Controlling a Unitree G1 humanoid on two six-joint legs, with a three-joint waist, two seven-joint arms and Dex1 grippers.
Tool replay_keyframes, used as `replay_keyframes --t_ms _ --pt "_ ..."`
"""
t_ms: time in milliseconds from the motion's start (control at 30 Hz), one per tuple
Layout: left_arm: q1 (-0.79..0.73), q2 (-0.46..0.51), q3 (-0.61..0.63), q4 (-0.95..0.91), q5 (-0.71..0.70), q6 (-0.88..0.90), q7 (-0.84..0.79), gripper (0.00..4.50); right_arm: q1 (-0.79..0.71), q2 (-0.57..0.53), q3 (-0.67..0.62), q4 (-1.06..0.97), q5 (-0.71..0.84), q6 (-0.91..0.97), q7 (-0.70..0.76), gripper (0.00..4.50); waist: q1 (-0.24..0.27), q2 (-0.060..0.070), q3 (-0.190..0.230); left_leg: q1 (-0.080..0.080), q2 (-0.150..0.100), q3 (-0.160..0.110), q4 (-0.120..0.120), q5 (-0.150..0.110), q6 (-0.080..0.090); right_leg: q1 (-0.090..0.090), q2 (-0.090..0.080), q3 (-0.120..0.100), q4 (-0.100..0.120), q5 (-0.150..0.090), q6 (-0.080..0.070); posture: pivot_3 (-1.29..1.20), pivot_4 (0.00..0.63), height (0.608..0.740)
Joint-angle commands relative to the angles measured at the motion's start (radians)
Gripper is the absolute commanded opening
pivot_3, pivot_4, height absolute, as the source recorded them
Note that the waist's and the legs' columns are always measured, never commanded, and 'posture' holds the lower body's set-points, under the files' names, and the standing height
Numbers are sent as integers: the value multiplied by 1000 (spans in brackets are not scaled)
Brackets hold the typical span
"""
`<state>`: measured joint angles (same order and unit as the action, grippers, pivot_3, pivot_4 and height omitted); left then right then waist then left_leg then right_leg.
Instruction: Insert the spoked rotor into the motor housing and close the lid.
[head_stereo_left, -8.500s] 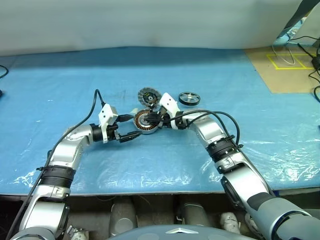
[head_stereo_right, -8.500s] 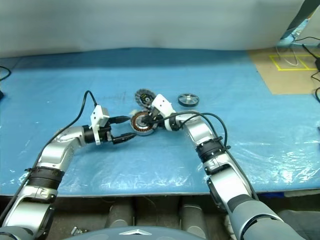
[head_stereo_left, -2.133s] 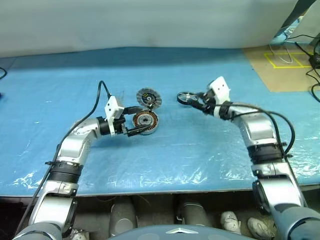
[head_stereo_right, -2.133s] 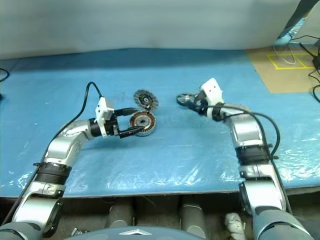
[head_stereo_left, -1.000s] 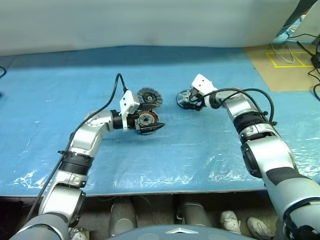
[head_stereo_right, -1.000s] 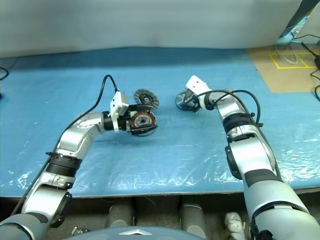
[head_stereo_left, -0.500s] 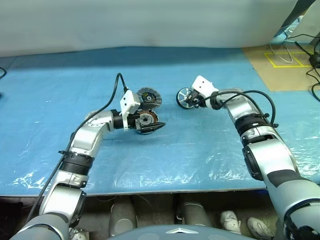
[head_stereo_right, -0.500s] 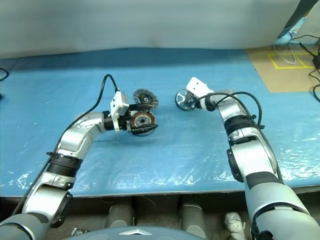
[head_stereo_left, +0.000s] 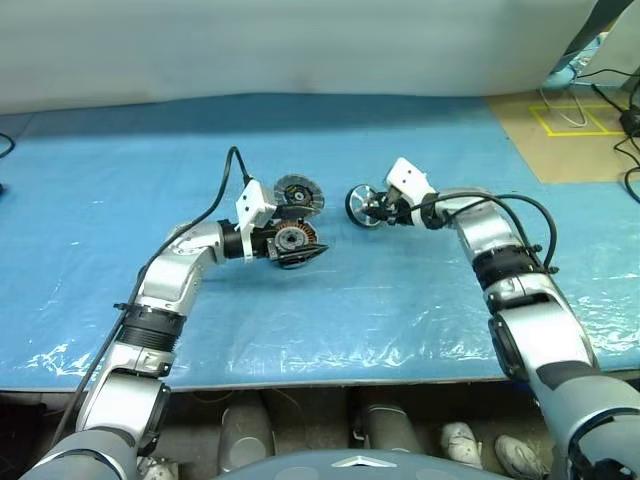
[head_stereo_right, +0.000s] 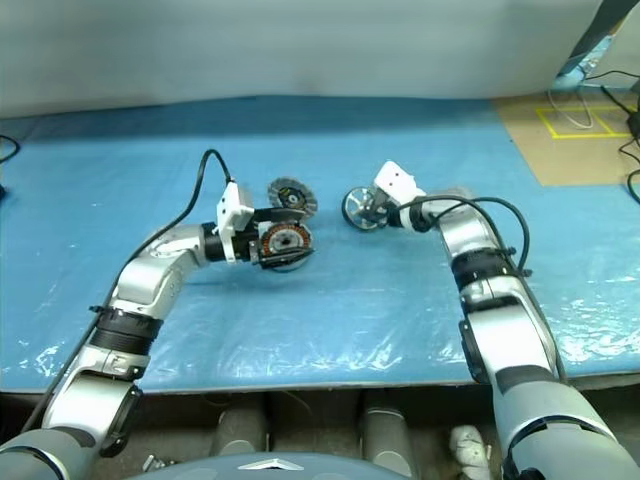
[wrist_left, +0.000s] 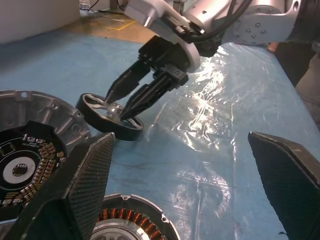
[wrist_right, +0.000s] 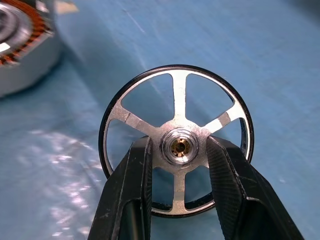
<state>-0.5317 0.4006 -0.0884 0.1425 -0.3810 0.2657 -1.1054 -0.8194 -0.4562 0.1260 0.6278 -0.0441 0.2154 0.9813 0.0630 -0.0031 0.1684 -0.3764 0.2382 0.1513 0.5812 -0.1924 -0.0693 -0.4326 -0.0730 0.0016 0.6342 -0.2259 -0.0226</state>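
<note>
My right claw (wrist_right: 177, 165) pinches the spoked rotor's (wrist_right: 177, 145) hub; left claw (head_stereo_left: 297, 251) gapes wide around the motor housing (head_stereo_left: 292, 240), windings only inside.

round silver-grey motor housing with copper windings (wrist_left: 131, 223) cut off by left wrist view's edge, finned silver-grey lid disc (wrist_left: 30, 150) half behind black left claw finger (wrist_left: 82, 185), black-rimmed spoked rotor's (wrist_right: 176, 145) lower spokes behind right claw's fingers (wrist_right: 131, 192)

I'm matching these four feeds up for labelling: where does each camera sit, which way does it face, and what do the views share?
Left and right eye views: head stereo pair, looking forward and down at the blue table; both arms show.
Left wrist view: looks along the open left gripper toward the right gripper.
Right wrist view: looks along the right gripper's fingers pinching the spoked rotor hub.
Shared: the rotor, the motor housing, the lid.
</note>
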Motion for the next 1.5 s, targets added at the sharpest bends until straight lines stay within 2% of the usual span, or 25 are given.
replay_keyframes --t_ms 33,133,267,433,533,733,1133,1500 --pt "18 42 49 -50 -45 24 -16 4500 142 -62 -59 -324 89 150 24 1398 8 0 0 0 0 0 0 0 0 0 0 0 -1 0 0 0 150 740" --pt "36 84 48 -44 -42 38 -40 4500 278 -83 -94 -563 167 287 17 1398 14 0 0 0 0 0 -2 0 0 0 0 0 -3 0 0 0 150 740" --pt "42 115 74 10 -32 19 -37 4500 372 -14 -149 -780 283 478 -80 1398 11 0 0 1 0 0 -4 -2 -4 0 1 0 -7 0 0 0 150 740" --pt "64 164 92 33 -41 23 -84 4500 330 100 -200 -920 435 630 -175 1398 6 1 0 1 0 0 -4 -2 -4 1 1 1 -8 0 1 0 150 740" --pt "34 188 99 78 -41 16 -107 4500 300 112 -170 -973 495 678 -177 1398 7 1 0 1 0 0 -5 -2 -4 1 1 1 -9 0 1 0 150 740" --pt "-7 192 83 127 -23 -20 -127 4500 248 106 -81 -889 489 644 -169 1398 15 1 0 1 -2 0 -6 -2 -4 3 0 0 -11 2 4 0 150 740" --pt "47 188 69 46 -19 3 -122 4500 195 111 79 -652 385 480 -128 1398 6 1 0 1 -1 0 -6 -2 -5 3 0 0 -10 3 5 0 150 740" --pt "87 198 67 36 -16 -5 -138 4500 151 144 109 -505 313 378 -137 1398 7 1 0 1 -1 -1 -5 -2 -4 3 0 0 -9 3 5 0 150 740"
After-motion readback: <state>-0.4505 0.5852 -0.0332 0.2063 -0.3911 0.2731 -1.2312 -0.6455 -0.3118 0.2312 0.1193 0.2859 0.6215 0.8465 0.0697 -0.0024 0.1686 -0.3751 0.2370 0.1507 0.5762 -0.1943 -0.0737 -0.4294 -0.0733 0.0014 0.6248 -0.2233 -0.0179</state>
